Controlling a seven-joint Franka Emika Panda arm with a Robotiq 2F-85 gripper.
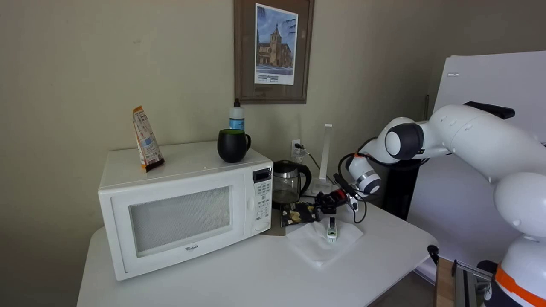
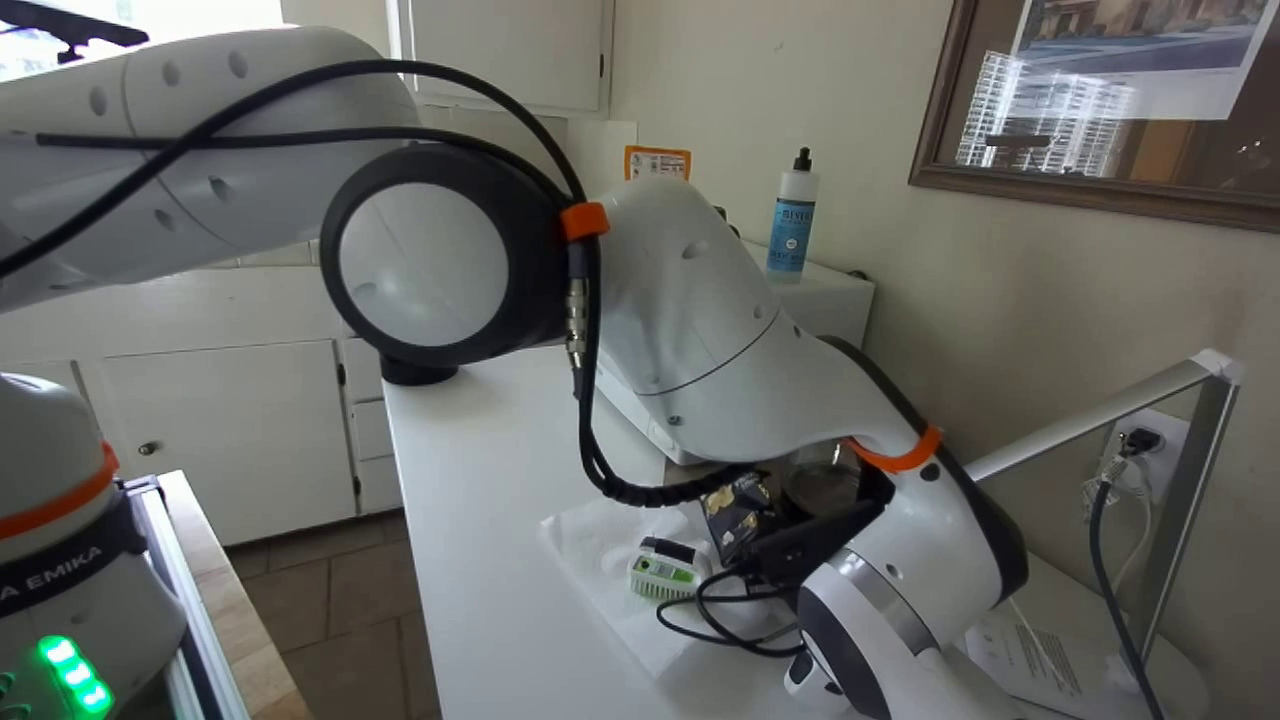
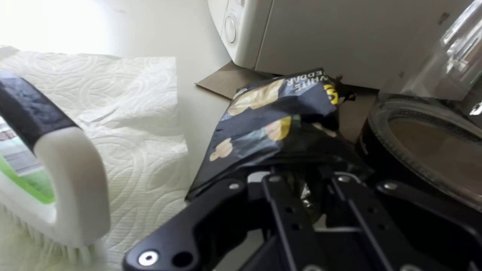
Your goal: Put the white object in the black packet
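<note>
The gripper (image 3: 304, 180) is mostly shut, can't tell if it's still closing, tips lost against the black packet (image 3: 276, 122) at twelve o'clock in wrist view, maybe steadying it for that white brush (image 3: 73, 171) at nine

The white table (image 1: 239, 277) before me. Directly on its top stand a microwave (image 1: 183, 209) and a slim white lamp (image 1: 325, 160); at the microwave's side lies a brown sheet (image 3: 229, 79), and near that a creased paper towel (image 1: 313, 245). Whether the glass kettle (image 1: 286, 186) rests on table or sheet, I cannot tell.
</note>
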